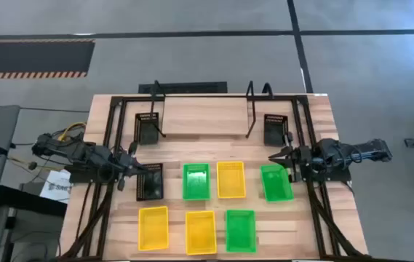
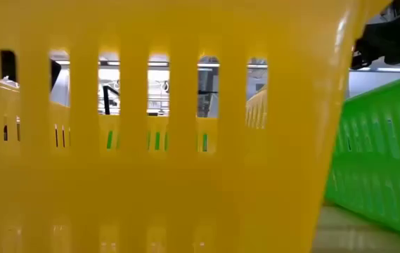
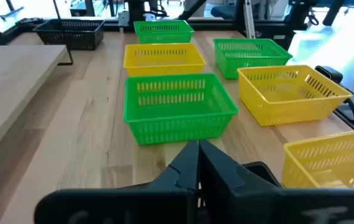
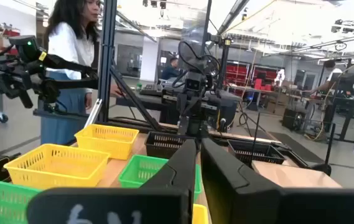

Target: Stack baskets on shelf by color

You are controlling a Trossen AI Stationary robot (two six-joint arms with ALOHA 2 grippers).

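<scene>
Nine baskets (image 1: 196, 180) on wooden table (image 1: 207, 115)

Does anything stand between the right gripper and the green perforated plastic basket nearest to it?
Nothing visible does. In the high view the right gripper hangs close by the edge of the green perforated plastic basket, with no object between them. A black perforated plastic basket lies on the gripper's other side.

Wooden table (image 1: 316, 218), planked top, edged by a black frame (image 1: 112, 124). Raised wooden board (image 1: 203, 116) at its far side. Grey floor with hazard-striped mat (image 1: 32, 58). Person in white top (image 4: 71, 46) beyond.
</scene>
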